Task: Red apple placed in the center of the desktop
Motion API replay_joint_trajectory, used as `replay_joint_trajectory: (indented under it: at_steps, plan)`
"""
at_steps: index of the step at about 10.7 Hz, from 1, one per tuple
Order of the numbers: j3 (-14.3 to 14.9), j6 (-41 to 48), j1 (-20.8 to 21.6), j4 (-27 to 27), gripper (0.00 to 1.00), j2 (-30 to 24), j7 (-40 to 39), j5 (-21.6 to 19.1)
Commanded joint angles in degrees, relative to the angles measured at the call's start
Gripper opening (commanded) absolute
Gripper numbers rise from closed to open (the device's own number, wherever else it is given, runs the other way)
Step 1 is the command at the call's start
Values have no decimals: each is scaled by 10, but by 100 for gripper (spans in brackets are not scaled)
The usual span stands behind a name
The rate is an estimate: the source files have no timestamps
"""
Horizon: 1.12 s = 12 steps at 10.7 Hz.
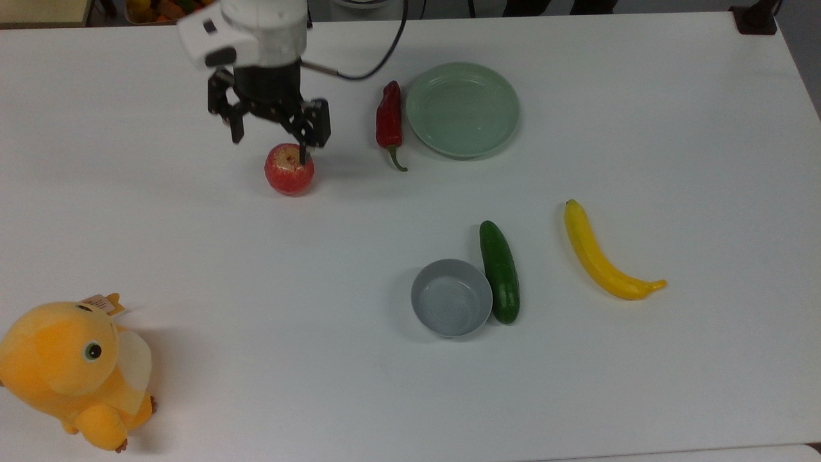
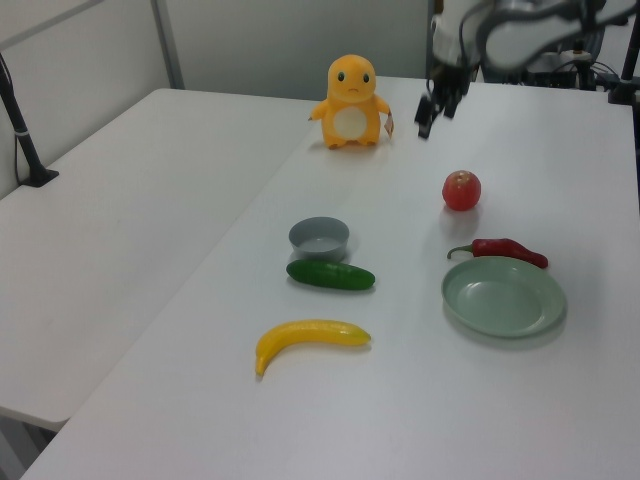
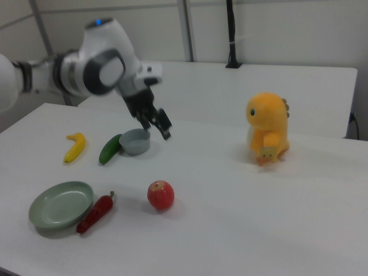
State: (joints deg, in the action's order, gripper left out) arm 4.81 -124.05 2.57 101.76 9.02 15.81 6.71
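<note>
A: Where do you see the red apple (image 1: 289,169)?

B: You find it resting on the desktop (image 1: 256,269), stem dimple up, free of the gripper (image 1: 269,136). In the top view it lies to the left of the red chili pepper (image 1: 389,119) and the green plate (image 1: 462,109), well apart from both. In the left view the red apple (image 2: 461,190) sits just beyond the red chili pepper (image 2: 505,248) and the green plate (image 2: 504,297).

A: And the hand?

B: You have it raised above the desktop, fingers spread apart and holding nothing. In the top view one fingertip overlaps the apple's upper edge, yet the right view shows the gripper (image 3: 156,122) hanging clear above the red apple (image 3: 160,195), in front of the grey bowl (image 3: 135,141). In the left view the gripper (image 2: 437,103) hangs beside the orange plush toy (image 2: 351,101).

A: What else lies on the table?

B: In the top view you see a grey bowl (image 1: 451,298) with a cucumber (image 1: 499,271) touching its right side, and a banana (image 1: 605,254) farther to the right. An orange plush toy (image 1: 74,372) stands at the lower left corner of the top view. The pepper lies just beside the plate's left rim.

A: Is the apple in the middle?

B: In the top view you see it left of the middle and toward the upper edge.
</note>
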Motion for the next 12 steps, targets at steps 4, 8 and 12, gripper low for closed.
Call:
replay_joint_trajectory:
  at_steps: [4,8,12]
  plan:
    - [0,282,9,-105,100,-82,-59,-114]
    - [5,283,30,-80,100,-101,-198,-120]
    - [5,251,29,-70,100,-98,-186,-120]
